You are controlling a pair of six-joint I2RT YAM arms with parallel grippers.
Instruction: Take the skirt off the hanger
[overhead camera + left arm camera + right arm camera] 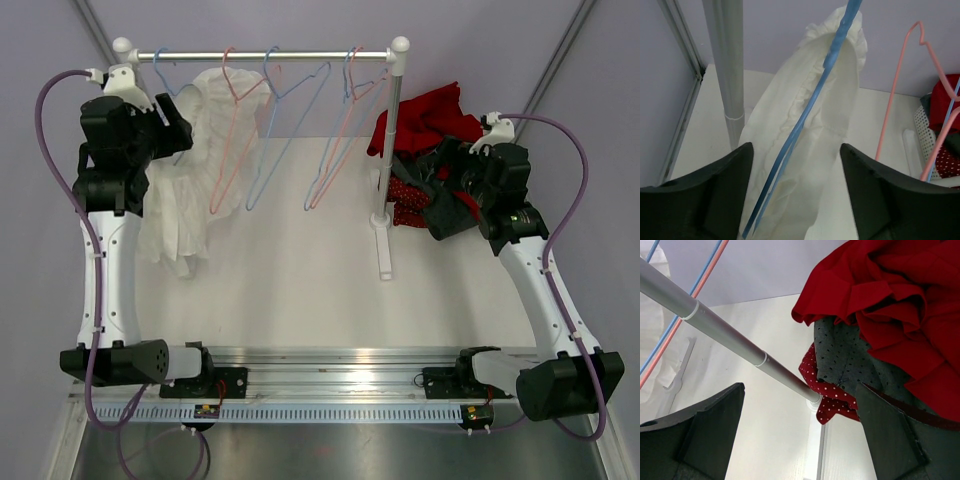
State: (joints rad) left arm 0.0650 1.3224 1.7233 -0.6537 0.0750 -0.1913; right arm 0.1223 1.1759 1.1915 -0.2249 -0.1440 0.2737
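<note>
A white skirt hangs on a blue hanger at the left end of the clothes rail. In the left wrist view the skirt and its blue hanger wire run down between my two black fingers. My left gripper is open, a finger on each side of the cloth, with a gap showing on the right side. From above, the left gripper sits right against the skirt's upper left edge. My right gripper is open and holds nothing, near the rack's right post.
Empty pink and blue hangers hang along the rail. The rack's right post stands on a white foot. A pile of red, grey dotted and red polka-dot clothes lies at the right. The left post is close by.
</note>
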